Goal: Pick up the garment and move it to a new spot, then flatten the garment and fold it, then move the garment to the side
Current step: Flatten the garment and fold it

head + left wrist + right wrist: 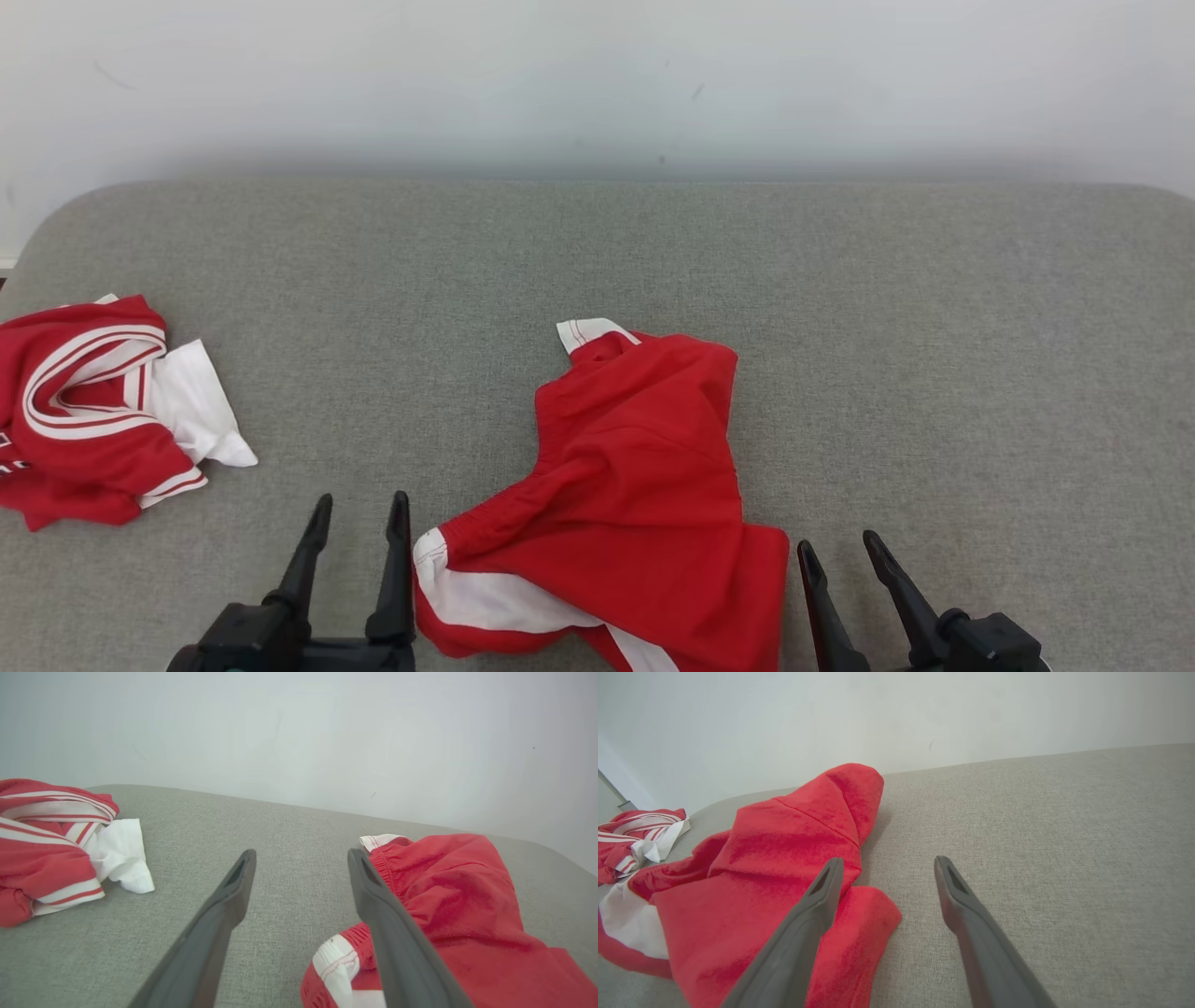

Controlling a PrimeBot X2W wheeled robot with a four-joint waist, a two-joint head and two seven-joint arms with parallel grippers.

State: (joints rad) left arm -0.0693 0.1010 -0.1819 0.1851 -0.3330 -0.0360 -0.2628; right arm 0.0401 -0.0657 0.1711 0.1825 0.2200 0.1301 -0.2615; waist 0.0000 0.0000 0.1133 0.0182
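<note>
Far left, 9 o'clock: a striped garment [93, 401], red and white, lies bunched near the edge of the grey padded table [934, 373], well apart from the work.
Left claw, 7 o'clock: the left gripper [362, 509] stands with its fingers spread wide and nothing between them, its inner finger just beside a white-trimmed hem.
Centre, 6 o'clock: the red garment [635, 485] lies rumpled and creased at the near edge, between the two claws, with a white-tipped corner pointing to 12 o'clock.
Right claw, 5 o'clock: the right gripper [838, 543] is likewise wide and empty, just beside the cloth's right edge.
Step in hand: the garment seems set at its new spot; flattening looks next.
Next move: each claw would need to pinch an outer edge and draw the cloth apart, smoothing the heaped middle before any fold.
</note>
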